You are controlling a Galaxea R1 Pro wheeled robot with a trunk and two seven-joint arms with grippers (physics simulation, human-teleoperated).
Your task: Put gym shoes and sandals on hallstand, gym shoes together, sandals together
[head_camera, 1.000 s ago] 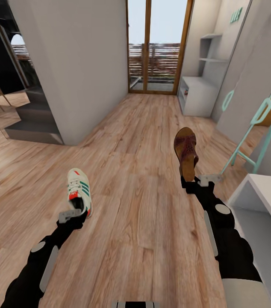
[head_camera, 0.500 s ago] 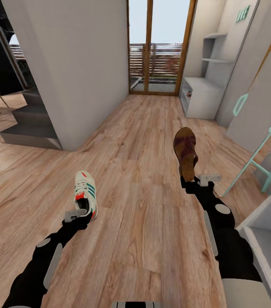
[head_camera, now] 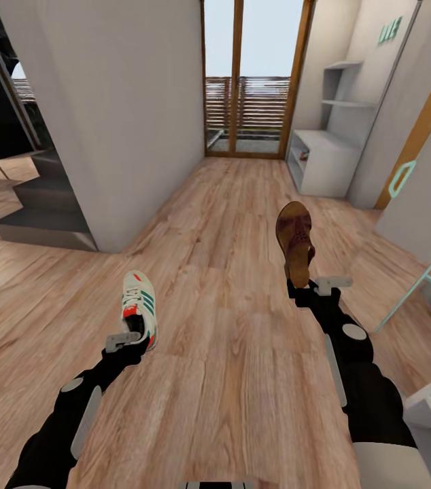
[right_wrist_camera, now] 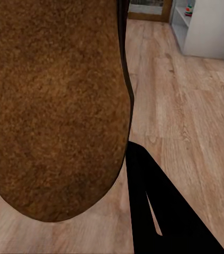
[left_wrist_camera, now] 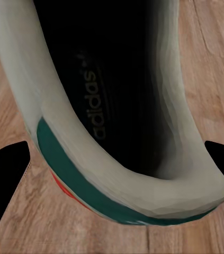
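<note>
The left hand is closed on the heel of a gym shoe, which points away from the robot, toe forward, held above the corridor floor. In the left wrist view the gym shoe shows its dark inside and a green band round the heel rim. The right hand grips a sandal by its heel end; the sandal stands nearly upright, toe raised, its brown footbed close to the wrist camera. Further out, the hallstand stands well ahead on the right against the wall, beside a glass door at the corridor's end. A grey wall rises on the left.
</note>
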